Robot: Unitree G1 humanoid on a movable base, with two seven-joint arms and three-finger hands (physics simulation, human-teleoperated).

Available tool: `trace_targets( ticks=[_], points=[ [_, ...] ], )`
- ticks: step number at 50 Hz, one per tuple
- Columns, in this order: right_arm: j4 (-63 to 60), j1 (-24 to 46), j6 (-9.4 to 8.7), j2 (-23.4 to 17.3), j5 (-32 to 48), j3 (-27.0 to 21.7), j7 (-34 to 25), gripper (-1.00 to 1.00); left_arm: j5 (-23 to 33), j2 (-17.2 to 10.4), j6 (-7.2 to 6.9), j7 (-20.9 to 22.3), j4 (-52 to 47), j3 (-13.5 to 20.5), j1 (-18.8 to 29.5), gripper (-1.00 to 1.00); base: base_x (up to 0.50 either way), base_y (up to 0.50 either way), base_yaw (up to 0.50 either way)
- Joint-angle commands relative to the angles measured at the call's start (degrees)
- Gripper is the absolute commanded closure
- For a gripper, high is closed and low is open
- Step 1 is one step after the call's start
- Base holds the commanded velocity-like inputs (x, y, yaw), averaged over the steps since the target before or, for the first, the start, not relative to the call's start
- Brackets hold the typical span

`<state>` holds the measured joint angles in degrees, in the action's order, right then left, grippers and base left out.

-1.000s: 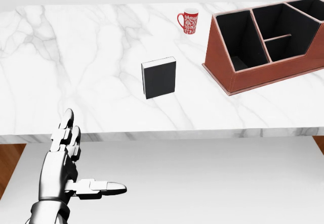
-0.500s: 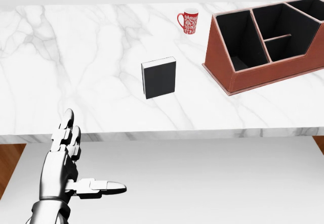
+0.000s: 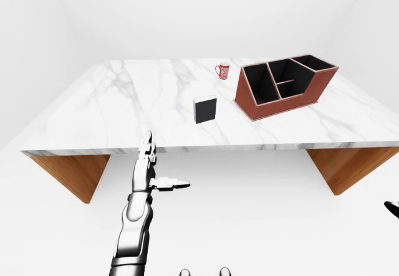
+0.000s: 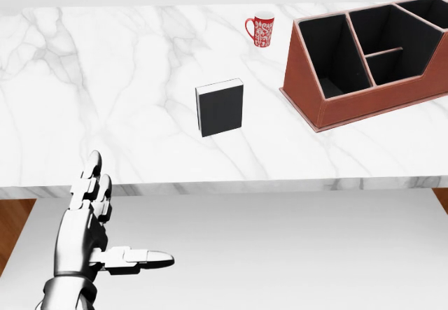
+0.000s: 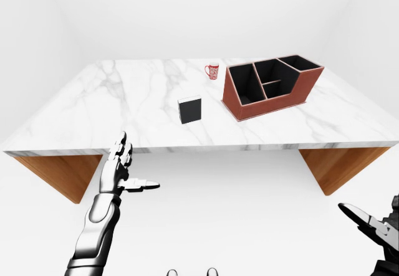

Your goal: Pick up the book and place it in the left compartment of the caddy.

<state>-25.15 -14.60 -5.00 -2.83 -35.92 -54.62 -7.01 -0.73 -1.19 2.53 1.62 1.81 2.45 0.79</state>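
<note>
Book (image 4: pixel 220 108) is standing upright on the white marble counter (image 4: pixel 105 100), roughly dead centre of the head view, with nothing touching it yet. The brown caddy (image 4: pixel 371 100) sits well apart at about 3 o'clock from it, and a red mug (image 4: pixel 261 29) is up at around 1 o'clock, near the caddy's far corner. The left hand (image 4: pixel 94 229) is low at 7 o'clock in the head view, short of the counter edge, fingers (image 4: pixel 92 173) held close together with the thumb stuck out sideways, holding nothing. The right hand (image 5: pixel 374 226) only pokes into the right-eye view at the bottom corner; what shows looks spread and empty, but most of it is cut off, so I honestly can't tell how open it is. So the job looks like it's at the reach stage. My take: bring the left hand up and over the counter edge, come at the book from its left side, and pinch across the cover and spine rather than shoving from the near face, since an upright book probably tips over easily. Keep the thumb and fingers apart until they're either side of it. Then it's a long carry rightward to the left compartment (image 4: pixel 327 51), the one nearest the mug, and I'd watch that the mug doesn't get clipped.
</note>
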Motion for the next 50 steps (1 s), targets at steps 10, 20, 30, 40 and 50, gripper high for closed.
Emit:
trace_targets(
  ticks=[10, 20, 30, 40, 50],
  points=[
    [0.8, 0.09, 0.0, -0.12, 0.79, 0.18, 0.33, -1.0, -0.23, -0.04, -0.06, 0.04, 0.1, 0.06, 0.08, -1.0, 0.0, 0.0, 0.0],
    [0.8, 0.1, 0.0, -0.12, 0.8, 0.17, 0.32, -1.0, -0.24, -0.04, -0.06, 0.04, 0.1, 0.05, 0.08, -1.0, 0.0, 0.0, 0.0],
    [0.94, 0.03, 0.0, 0.05, 1.4, -0.38, 0.07, -1.0, -0.3, -0.13, -0.24, 0.36, 0.7, 0.03, 0.7, -1.0, 0.0, 0.0, 0.0],
    [0.83, -0.11, 0.0, -0.06, 0.85, -0.44, 0.09, -1.0, -0.17, -0.2, 0.87, 0.49, 2.59, 0.07, 1.36, -1.0, 0.0, 0.0, 0.14],
    [0.52, -0.08, 0.0, -0.08, 0.83, -0.52, 0.27, -1.0, -0.12, -0.42, 2.47, 0.54, 6.73, 0.24, 2.76, -1.0, 0.0, 0.0, 0.21]
  ],
)
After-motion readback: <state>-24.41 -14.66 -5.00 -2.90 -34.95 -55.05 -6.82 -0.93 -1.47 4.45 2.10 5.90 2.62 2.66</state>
